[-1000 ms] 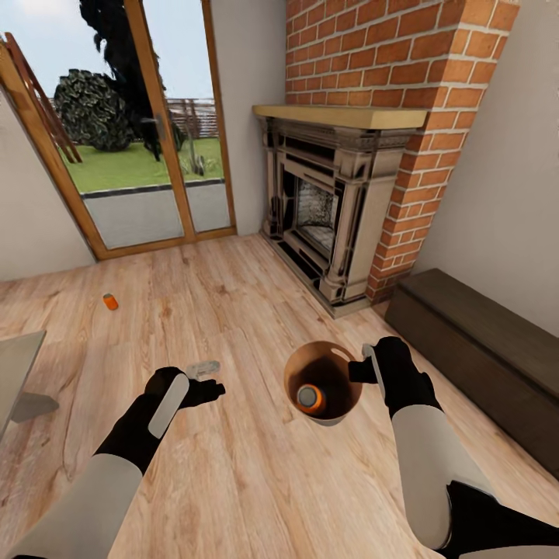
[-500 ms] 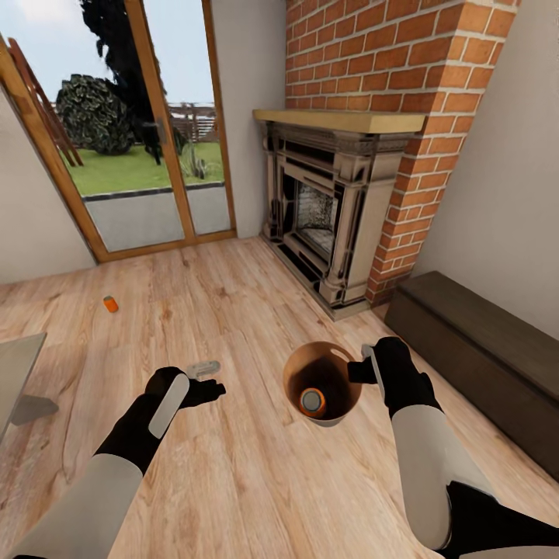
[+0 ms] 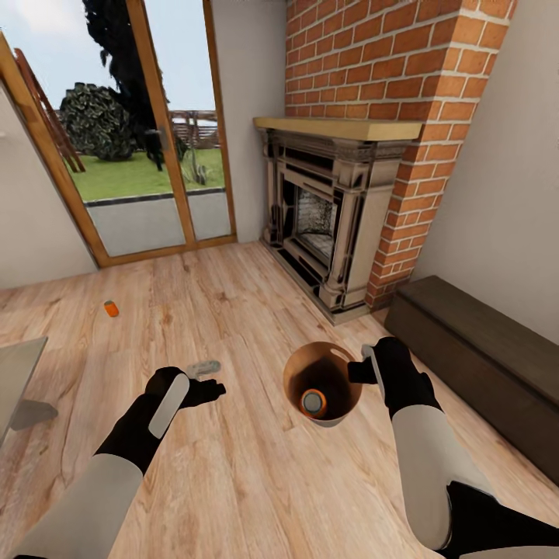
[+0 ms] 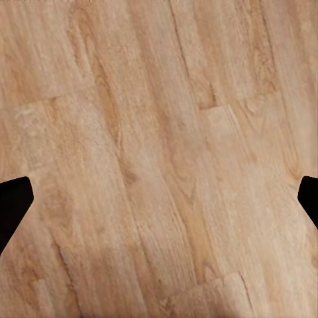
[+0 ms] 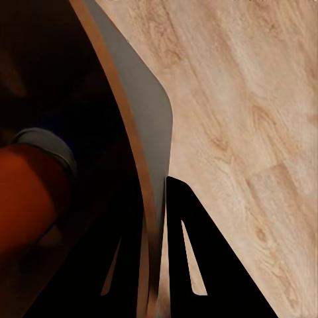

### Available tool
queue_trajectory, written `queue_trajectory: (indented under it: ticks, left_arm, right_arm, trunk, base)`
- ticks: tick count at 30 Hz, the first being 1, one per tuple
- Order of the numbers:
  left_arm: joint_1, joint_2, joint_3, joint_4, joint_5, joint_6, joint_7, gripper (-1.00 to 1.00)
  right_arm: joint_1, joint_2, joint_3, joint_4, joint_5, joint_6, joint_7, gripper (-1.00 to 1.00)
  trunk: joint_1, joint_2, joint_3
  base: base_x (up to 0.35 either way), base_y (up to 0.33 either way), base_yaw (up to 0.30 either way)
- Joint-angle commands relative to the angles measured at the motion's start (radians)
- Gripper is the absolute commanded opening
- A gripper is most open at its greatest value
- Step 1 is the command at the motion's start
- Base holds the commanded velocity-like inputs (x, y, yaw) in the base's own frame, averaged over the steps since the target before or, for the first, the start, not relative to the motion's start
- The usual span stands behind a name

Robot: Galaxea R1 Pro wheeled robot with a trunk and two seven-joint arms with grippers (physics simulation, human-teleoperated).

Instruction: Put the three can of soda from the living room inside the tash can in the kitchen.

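Fingers of the right gripper (image 3: pixel 362 371) pinch the rim of the tash can (image 3: pixel 341 410), held above the wood floor (image 3: pixel 233 310) with one can of soda (image 3: pixel 313 401) lying inside. The left gripper (image 3: pixel 203 374) hangs spread wide and empty beside it. A dark bench (image 3: pixel 481 341) runs along the right wall. Farther left, a second can (image 3: pixel 112 309) lies on open floor, short of the glass doors (image 3: pixel 147 178) and brick fireplace (image 3: pixel 326 217).

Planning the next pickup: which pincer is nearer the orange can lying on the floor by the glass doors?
Left. The left pincer hovers over bare floor on the loose soda can's side; the right pincer grips the trash can's rim, farther away.
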Motion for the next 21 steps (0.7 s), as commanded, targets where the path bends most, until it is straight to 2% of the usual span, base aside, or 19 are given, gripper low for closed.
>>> queue_trajectory:
  ticks: [1,21]
  left_arm:
    - [0.000,0.000,0.000,0.000,0.000,0.000,0.000,1.00]
    - [0.000,-0.001,0.000,0.001,0.000,0.000,0.001,1.00]
  right_arm:
    - [0.000,0.000,-0.001,-0.001,-0.021,0.002,0.004,-1.00]
    - [0.000,0.002,-0.001,0.000,-0.020,-0.002,-0.001,-1.00]
  trunk:
    - [0.000,0.000,0.001]
    - [0.000,0.000,0.029]
  base:
    - [0.000,0.000,0.000]
    - [0.000,0.000,0.000]
